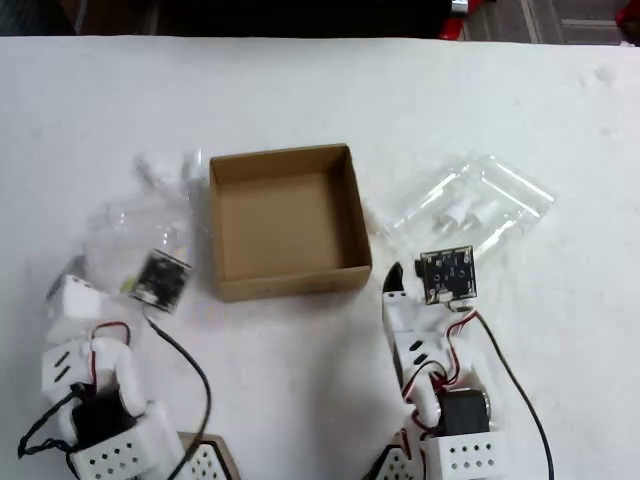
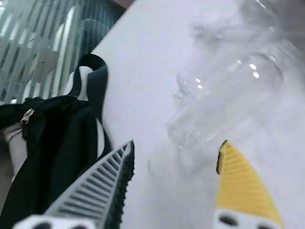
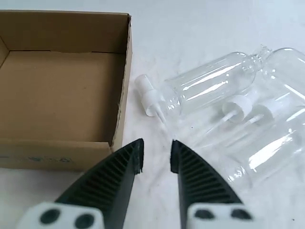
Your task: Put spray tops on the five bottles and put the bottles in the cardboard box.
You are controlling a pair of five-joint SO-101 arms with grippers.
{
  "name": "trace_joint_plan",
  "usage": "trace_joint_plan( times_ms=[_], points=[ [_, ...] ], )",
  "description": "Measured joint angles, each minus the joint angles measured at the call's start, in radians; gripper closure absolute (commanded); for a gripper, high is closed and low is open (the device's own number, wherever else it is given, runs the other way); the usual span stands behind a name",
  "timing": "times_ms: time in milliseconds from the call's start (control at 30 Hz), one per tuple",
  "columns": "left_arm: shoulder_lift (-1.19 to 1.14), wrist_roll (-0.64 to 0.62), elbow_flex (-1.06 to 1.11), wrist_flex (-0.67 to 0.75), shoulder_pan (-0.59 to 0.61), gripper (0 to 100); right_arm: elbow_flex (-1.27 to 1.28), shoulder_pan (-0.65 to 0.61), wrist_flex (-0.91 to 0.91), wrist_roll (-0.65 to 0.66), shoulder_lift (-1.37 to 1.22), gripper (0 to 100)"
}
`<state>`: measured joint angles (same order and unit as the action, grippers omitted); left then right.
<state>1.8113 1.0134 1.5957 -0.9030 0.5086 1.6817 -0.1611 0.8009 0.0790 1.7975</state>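
The open, empty cardboard box (image 1: 290,220) (image 3: 62,90) sits mid-table. Clear bottles lie on their sides in two groups, one left of the box (image 1: 150,205) and one right of it (image 1: 470,205). My left gripper (image 2: 174,152) is open, its grey and yellow fingers on either side of a clear bottle (image 2: 224,100) lying just ahead of the tips. My right gripper (image 3: 156,155) is slightly open with nothing between its black fingers, close to the box's near right corner. Ahead of it lie bottles (image 3: 209,86) and white spray tops (image 3: 150,98) (image 3: 238,107).
The table (image 1: 330,90) is white, with bare room behind the box and between the two arms. A black bag or strap (image 2: 71,143) hangs beyond the table edge beside the left arm. Both arm bases stand at the front edge.
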Motion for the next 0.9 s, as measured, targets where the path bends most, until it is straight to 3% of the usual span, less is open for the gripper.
trace_joint_plan(
  times_ms=[167,367,533,733,900],
  points=[
    [0.0,0.012,-0.204,-0.298,-0.146,74,0.0,0.0,0.0,0.0,0.0,86.8],
    [-0.112,0.012,-0.358,-0.341,-0.207,74,0.0,0.0,0.0,0.0,0.0,86.6],
    [-0.434,0.021,-0.574,-0.373,-0.212,73,0.0,0.0,0.0,0.0,0.0,86.6],
    [-0.911,0.229,-0.924,-0.595,-0.281,73,0.0,0.0,0.0,0.0,0.0,86.5],
    [-1.194,0.282,-1.103,-0.615,-0.333,73,0.0,0.0,0.0,0.0,0.0,86.5]
  ],
)
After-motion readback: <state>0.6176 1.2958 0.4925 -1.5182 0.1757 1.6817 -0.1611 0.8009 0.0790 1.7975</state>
